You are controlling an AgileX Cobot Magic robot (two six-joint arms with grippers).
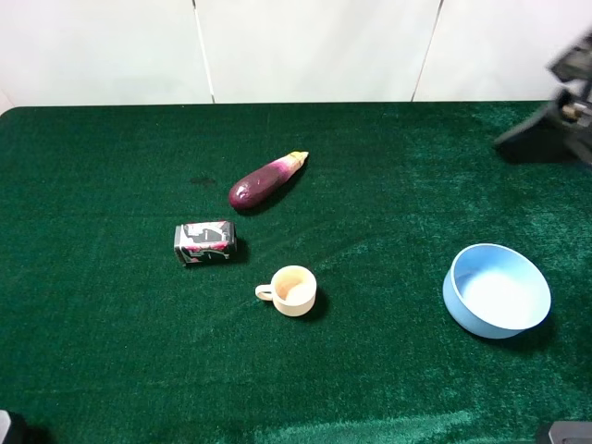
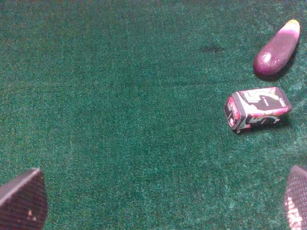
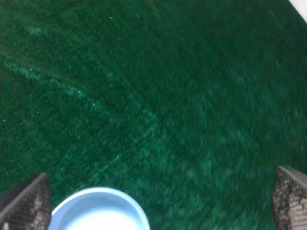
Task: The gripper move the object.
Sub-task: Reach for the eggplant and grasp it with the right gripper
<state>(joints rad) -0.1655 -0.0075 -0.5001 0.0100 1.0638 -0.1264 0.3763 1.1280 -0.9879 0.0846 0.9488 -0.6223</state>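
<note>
The purple eggplant (image 1: 268,178) lies on the green cloth left of the middle, its yellowish stem tip pointing to the back right. It also shows in the left wrist view (image 2: 278,48), far from the fingers. My left gripper (image 2: 158,208) is open and empty over bare cloth, well short of the eggplant. My right gripper (image 3: 158,203) is open and empty, with the blue bowl (image 3: 98,211) showing between its fingers. The right arm (image 1: 553,125) hangs at the far right edge, far from the eggplant.
A small dark printed can (image 1: 205,242) lies on its side in front of the eggplant; it also shows in the left wrist view (image 2: 256,109). A cream cup (image 1: 292,290) stands near the middle. The blue bowl (image 1: 497,289) sits at the right.
</note>
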